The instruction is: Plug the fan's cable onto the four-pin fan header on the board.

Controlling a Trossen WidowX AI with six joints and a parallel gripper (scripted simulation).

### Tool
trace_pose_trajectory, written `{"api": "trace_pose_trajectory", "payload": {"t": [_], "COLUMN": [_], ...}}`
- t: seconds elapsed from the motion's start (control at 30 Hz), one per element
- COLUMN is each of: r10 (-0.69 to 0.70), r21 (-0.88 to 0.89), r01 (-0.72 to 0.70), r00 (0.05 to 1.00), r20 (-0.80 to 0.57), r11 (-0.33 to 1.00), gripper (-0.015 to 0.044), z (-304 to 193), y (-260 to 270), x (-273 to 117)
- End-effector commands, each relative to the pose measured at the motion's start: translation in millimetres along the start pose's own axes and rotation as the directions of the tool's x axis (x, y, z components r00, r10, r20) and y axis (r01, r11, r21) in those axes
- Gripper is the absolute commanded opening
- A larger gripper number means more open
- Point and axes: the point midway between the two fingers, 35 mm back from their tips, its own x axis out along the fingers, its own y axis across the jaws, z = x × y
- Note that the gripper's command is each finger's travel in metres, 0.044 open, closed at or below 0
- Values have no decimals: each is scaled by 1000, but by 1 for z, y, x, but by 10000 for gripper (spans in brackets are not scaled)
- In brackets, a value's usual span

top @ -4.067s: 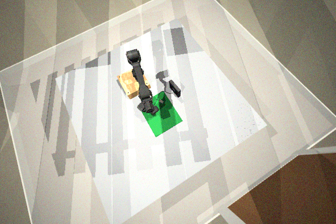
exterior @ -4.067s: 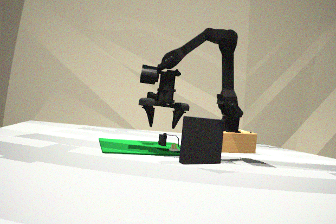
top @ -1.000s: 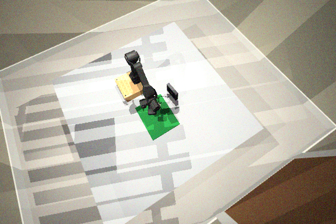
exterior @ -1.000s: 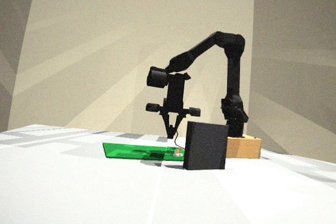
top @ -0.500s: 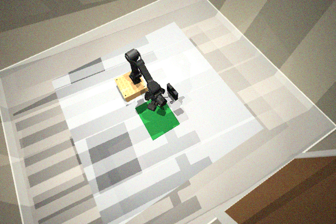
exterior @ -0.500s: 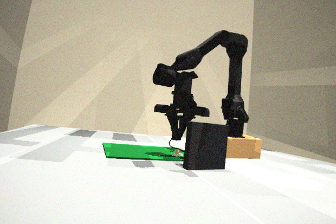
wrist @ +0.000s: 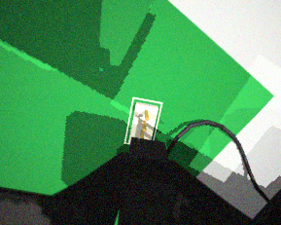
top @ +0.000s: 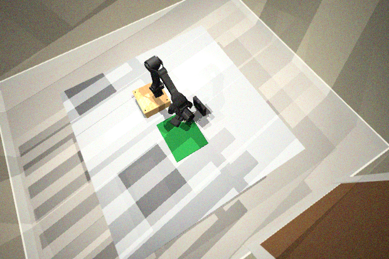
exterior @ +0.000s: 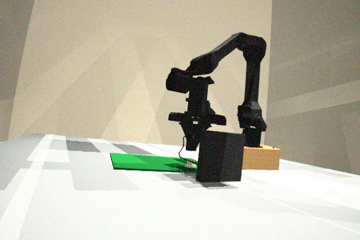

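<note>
Pale, light-streaked walls (exterior: 87, 42) enclose the white tabletop (top: 219, 161) (exterior: 145, 210) (wrist: 263, 28), on which the green board (top: 185, 144) (exterior: 136, 161) (wrist: 209, 62) lies flat. The pincer (top: 184, 118) (exterior: 191, 149) (wrist: 145, 165), pinching what is judged to be the plug, hidden by its fingers, hangs above the board's near part. The four-pin header (exterior: 191, 165) (wrist: 140, 108) lies below the fingertips, its long axis pointing outward from them in the wrist view; verify alignment before lowering, with the cable (exterior: 179, 153) (wrist: 206, 123) trailing aside.
</note>
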Motion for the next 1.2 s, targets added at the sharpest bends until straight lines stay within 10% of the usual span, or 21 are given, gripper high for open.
{"api": "trace_pose_trajectory", "payload": {"t": [0.0,1.17], "r10": [4,4], "r21": [15,13], "r01": [-4,-4], "r00": [1000,1000], "r20": [3,4], "r11": [1000,1000], "gripper": [0,0], "z": [5,10], "y": [0,0], "x": [-1,21]}}
